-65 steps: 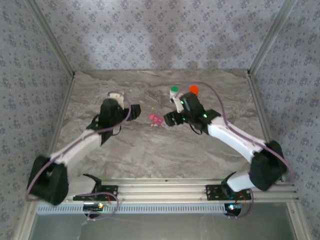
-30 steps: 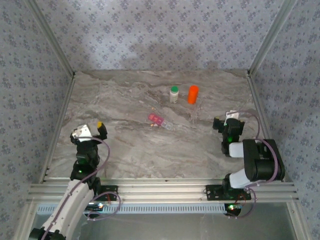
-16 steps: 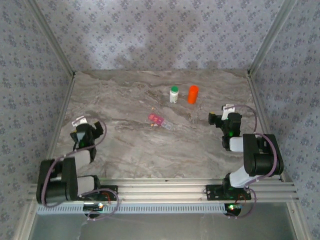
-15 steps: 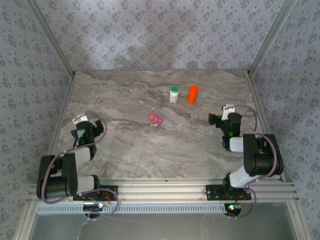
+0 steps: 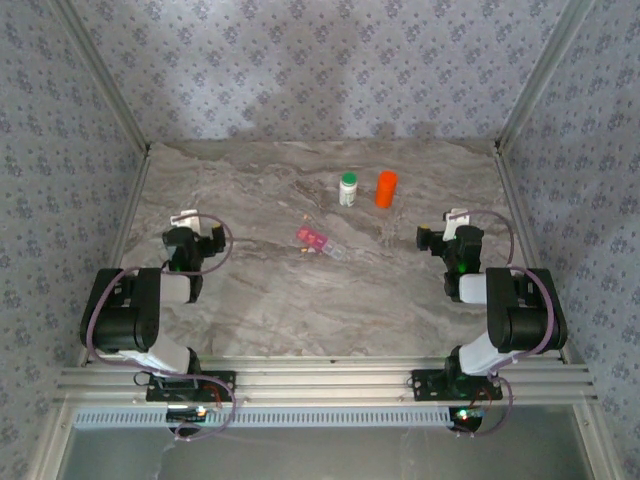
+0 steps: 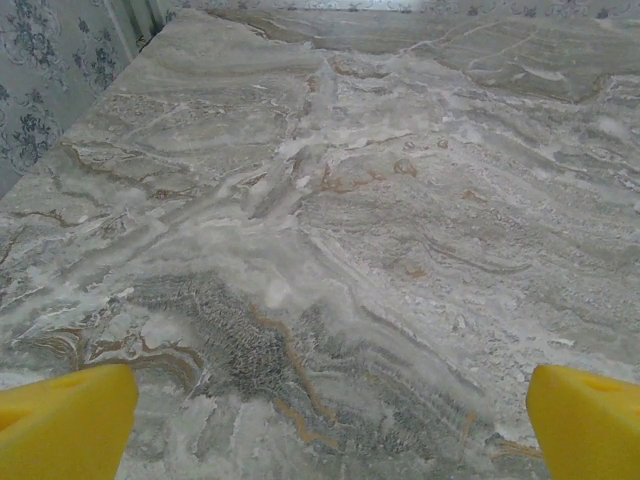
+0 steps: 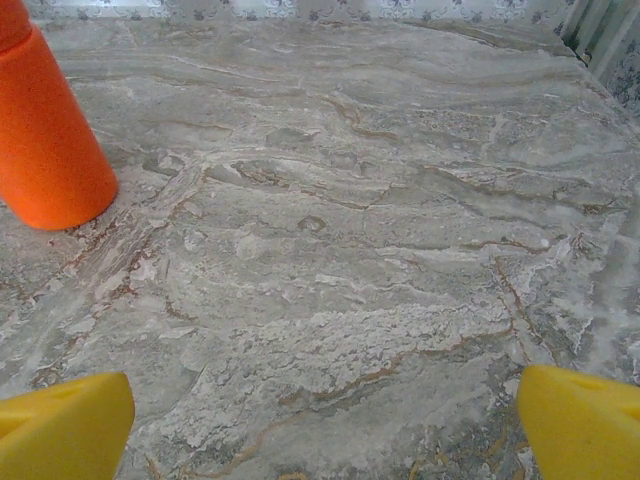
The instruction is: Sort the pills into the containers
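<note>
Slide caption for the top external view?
Left gripper and right gripper open, empty; pill box, white bottle, orange bottle apart from both.

Overhead: high above the near edge, looking down over the whole table (image 5: 300,300). Wrists: low, close, forward-facing; right shares orange bottle (image 7: 45,140) with overhead

You get soft, even light from overhead in the top view; the marble table (image 5: 300,300) reads mid-bright with no hard glare; dim, broad shadows lie on the back wall (image 5: 320,60) at upper centre; small things mid-frame look coarse; in your wrist views the near marble is crisp and the far edge softens; the yellow fingertips (image 6: 60,420) in the lower corners are blurred; the orange bottle (image 7: 45,140) at upper left shows a faint shadow at its base
</note>
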`<action>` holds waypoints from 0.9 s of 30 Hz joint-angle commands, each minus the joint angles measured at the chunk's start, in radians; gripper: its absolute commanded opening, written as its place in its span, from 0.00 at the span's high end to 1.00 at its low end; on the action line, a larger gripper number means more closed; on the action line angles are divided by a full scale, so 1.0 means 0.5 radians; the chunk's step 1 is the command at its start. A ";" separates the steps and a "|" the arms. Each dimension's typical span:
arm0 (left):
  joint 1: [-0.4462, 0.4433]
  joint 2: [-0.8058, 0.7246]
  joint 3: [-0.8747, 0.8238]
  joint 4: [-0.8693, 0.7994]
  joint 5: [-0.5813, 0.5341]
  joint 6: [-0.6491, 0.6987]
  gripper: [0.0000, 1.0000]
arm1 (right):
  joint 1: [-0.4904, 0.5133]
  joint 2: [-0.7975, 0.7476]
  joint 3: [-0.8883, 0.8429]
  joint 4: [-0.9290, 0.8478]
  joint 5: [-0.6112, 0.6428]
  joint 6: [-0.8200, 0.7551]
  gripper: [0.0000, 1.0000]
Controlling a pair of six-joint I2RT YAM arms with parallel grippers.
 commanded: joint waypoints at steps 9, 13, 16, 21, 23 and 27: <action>0.026 -0.013 0.038 -0.022 0.075 0.037 0.01 | -0.012 -0.012 0.011 -0.028 -0.026 0.019 0.00; 0.027 -0.014 0.037 -0.022 0.075 0.038 0.00 | -0.011 -0.013 0.011 -0.028 -0.028 0.020 0.00; 0.027 -0.012 0.040 -0.026 0.078 0.036 0.01 | -0.012 -0.013 0.012 -0.028 -0.027 0.019 0.00; 0.032 -0.014 0.042 -0.029 0.090 0.035 0.01 | -0.013 -0.013 0.012 -0.028 -0.026 0.021 0.00; 0.032 -0.013 0.041 -0.028 0.090 0.034 0.01 | -0.011 -0.013 0.011 -0.029 -0.028 0.021 0.00; 0.031 -0.015 0.043 -0.028 0.091 0.034 0.01 | -0.014 -0.012 0.011 -0.028 -0.030 0.021 0.00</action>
